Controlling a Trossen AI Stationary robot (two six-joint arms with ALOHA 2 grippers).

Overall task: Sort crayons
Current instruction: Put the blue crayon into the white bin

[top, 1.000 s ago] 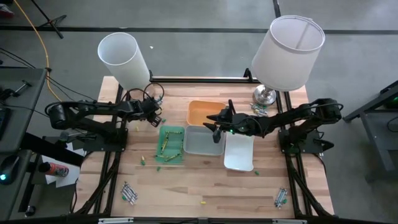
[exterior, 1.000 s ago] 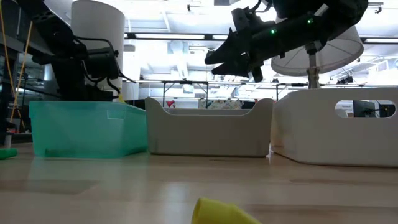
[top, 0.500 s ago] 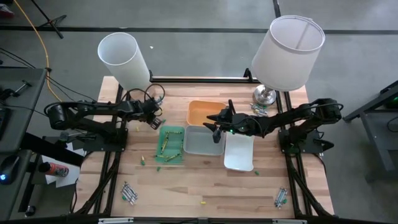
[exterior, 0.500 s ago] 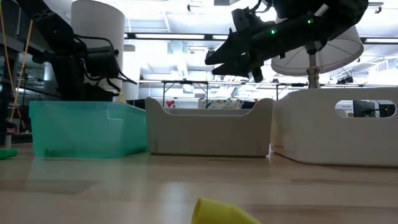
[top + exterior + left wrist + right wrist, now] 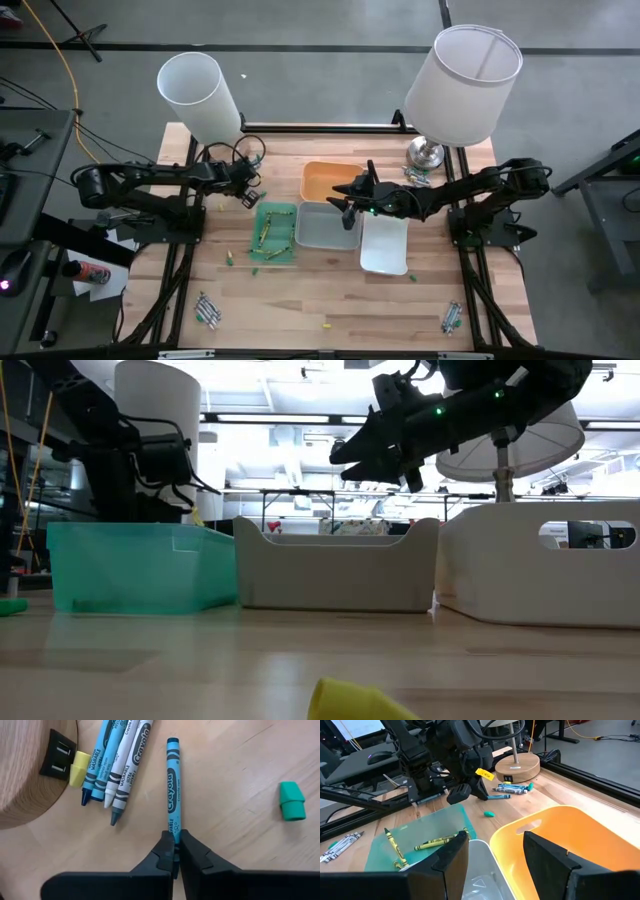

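Note:
My left gripper (image 5: pixel 174 851) is down at the table beside the left lamp's wooden base (image 5: pixel 25 780), shut on a teal crayon (image 5: pixel 173 785) that lies flat on the wood. A few more blue, white and grey crayons (image 5: pixel 117 760) lie against the base. Several yellow crayons (image 5: pixel 436 841) lie in the green tray (image 5: pixel 273 232). My right gripper (image 5: pixel 495 852) hangs open and holds nothing, above the grey tray (image 5: pixel 322 228) and the orange tray (image 5: pixel 580 835). The high view shows my left gripper (image 5: pixel 249 190) and my right gripper (image 5: pixel 346 205). My left gripper pinches the teal crayon's near end (image 5: pixel 174 831) between its two fingertips. The fingers (image 5: pixel 481 793) slant down from the table's left side. The crayon points straight away from them past the lamp base and lies on the table along its length.
A green eraser cap (image 5: pixel 291 801) lies near the held crayon. A white tray (image 5: pixel 384 245) stands right of the grey one. Loose crayons (image 5: pixel 229 260) and bundles (image 5: pixel 210 310) (image 5: pixel 452 318) lie toward the near edge. A second lamp (image 5: pixel 462 85) stands at the far right.
My left gripper has shut on the end of the teal crayon, staying low beside the lamp base. The crayon still lies on the table.

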